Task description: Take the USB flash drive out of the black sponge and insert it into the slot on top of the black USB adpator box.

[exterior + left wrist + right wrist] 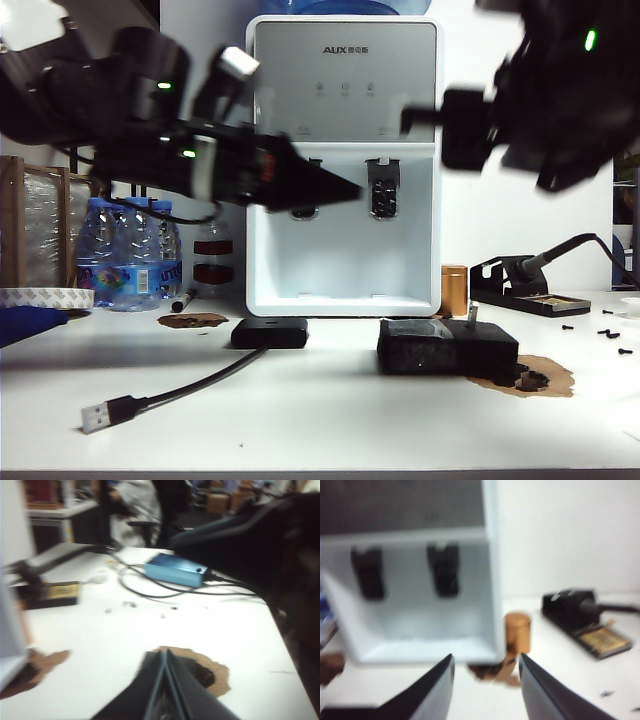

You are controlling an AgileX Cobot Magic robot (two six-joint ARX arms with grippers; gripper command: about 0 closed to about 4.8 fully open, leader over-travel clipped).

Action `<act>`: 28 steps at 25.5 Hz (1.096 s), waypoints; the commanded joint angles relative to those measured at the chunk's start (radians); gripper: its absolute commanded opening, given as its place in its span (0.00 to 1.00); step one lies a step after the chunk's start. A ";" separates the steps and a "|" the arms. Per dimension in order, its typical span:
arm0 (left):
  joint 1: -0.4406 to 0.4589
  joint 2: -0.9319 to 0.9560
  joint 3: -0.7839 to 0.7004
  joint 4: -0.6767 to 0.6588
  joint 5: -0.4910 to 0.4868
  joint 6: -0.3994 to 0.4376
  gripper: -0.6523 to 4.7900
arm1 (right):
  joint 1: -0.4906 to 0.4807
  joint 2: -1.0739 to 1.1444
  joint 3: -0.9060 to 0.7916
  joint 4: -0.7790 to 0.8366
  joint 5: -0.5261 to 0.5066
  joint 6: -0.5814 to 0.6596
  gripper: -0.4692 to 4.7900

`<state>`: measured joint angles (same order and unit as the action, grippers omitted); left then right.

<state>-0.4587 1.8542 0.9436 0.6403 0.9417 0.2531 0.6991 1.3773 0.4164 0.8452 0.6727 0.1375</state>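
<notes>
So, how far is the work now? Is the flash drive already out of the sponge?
Nothing is done yet: the USB flash drive stands in the black sponge. The left gripper, shut, and the right gripper, open, hang above the table, holding nothing. Pulling and inserting into the black USB adpator box remain.

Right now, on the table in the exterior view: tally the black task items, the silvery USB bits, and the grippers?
Black task items: 2, the black sponge and the black USB adpator box.
Silvery USB bits: 2, the USB flash drive upright in the sponge, and the cable plug.
Grippers: 2, the left gripper shut, the right gripper open, both above the table.
Total: 6.
</notes>
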 commanded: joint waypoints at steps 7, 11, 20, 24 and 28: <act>-0.143 0.118 0.055 -0.034 -0.238 0.088 0.11 | 0.003 0.310 -0.195 0.525 -0.081 0.053 0.50; -0.140 0.194 0.127 -0.036 -0.278 0.087 0.11 | 0.003 0.351 -0.200 0.527 -0.120 0.060 0.49; -0.151 0.259 0.161 -0.050 -0.263 0.114 0.11 | 0.003 0.372 -0.199 0.527 -0.126 -0.001 0.50; -0.155 0.278 0.162 -0.057 -0.265 0.137 0.11 | 0.003 0.406 -0.195 0.527 -0.143 -0.002 0.50; -0.156 0.296 0.162 -0.061 -0.269 0.138 0.11 | 0.003 0.460 -0.151 0.528 -0.138 -0.003 0.50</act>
<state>-0.6136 2.1464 1.1007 0.5758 0.6731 0.3843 0.6998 1.8282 0.2451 1.3563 0.5301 0.1352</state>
